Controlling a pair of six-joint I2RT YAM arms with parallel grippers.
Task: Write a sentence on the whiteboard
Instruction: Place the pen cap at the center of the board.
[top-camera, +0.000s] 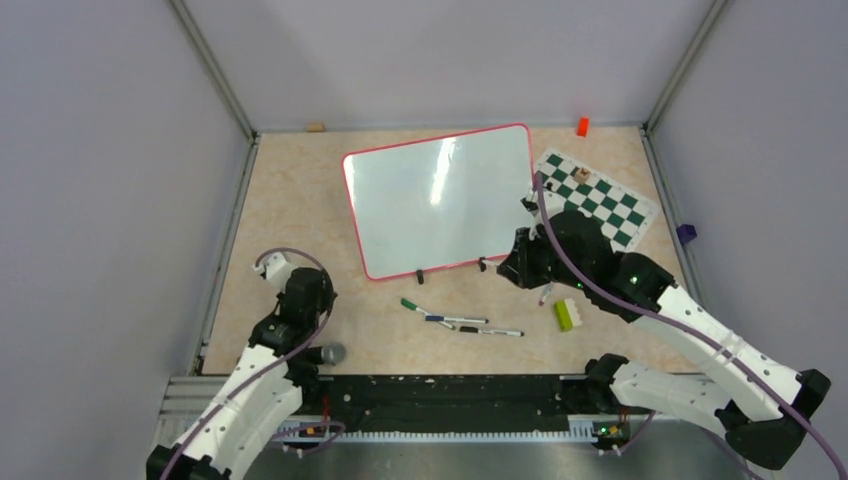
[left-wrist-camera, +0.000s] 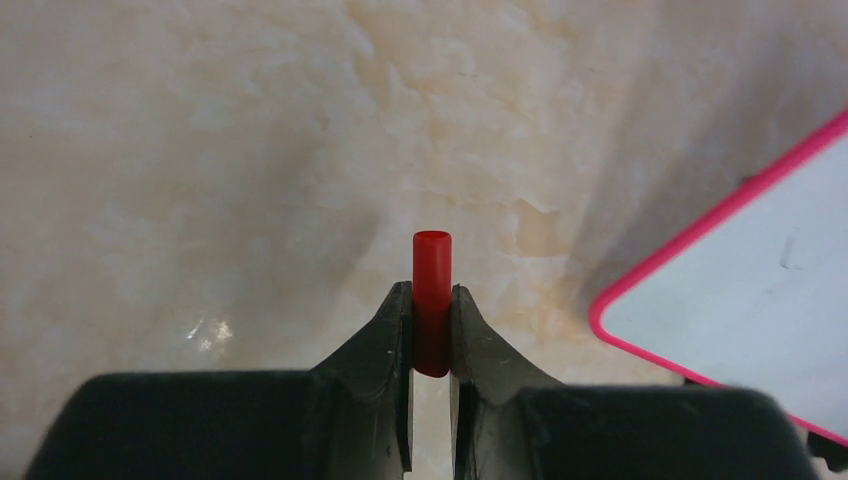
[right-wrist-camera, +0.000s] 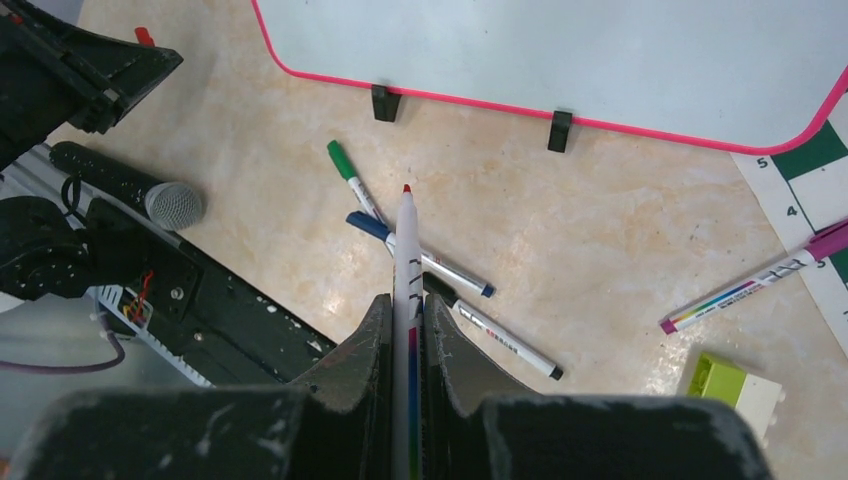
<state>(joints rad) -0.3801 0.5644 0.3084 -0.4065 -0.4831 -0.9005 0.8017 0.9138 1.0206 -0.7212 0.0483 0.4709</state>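
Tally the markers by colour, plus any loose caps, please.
Red marker, uncapped, in the right gripper: 1
Green marker: 1
Blue marker: 1
Black marker: 1
Purple marker: 1
Red cap, in the left gripper: 1
Total: 6

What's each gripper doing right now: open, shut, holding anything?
Left gripper: shut on the red cap.
Right gripper: shut on the red-tipped marker, which is uncapped.
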